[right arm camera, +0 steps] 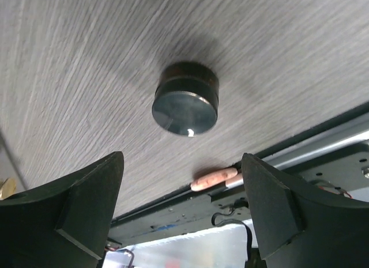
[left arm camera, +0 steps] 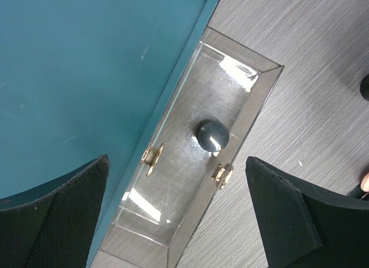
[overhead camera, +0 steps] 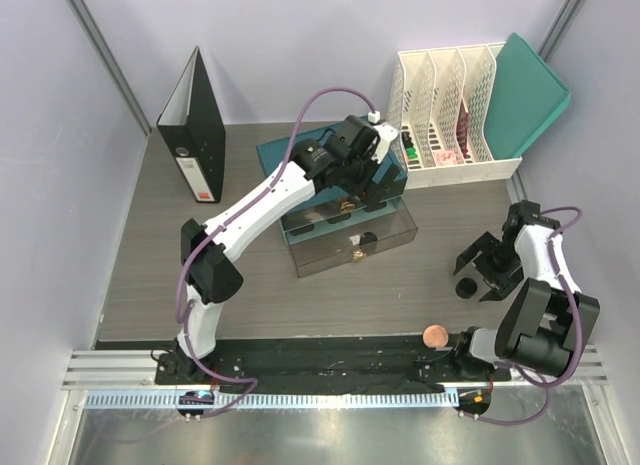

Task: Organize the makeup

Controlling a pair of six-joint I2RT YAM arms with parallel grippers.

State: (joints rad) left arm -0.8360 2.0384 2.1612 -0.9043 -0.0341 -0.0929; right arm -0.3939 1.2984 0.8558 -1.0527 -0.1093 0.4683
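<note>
One black round jar of the makeup lies inside the clear drawer, which is pulled out of the teal drawer box. My left gripper hangs open above that drawer, holding nothing. A second black round jar stands on the table at the right. My right gripper is open just above it, a finger on each side. The peach round disc lies at the table's near edge, also seen in the right wrist view. No other makeup is in view.
The clear drawer juts toward the near edge from the teal box. A white file organizer holding markers stands at the back right, with a teal folder leaning beside it. A black binder stands back left.
</note>
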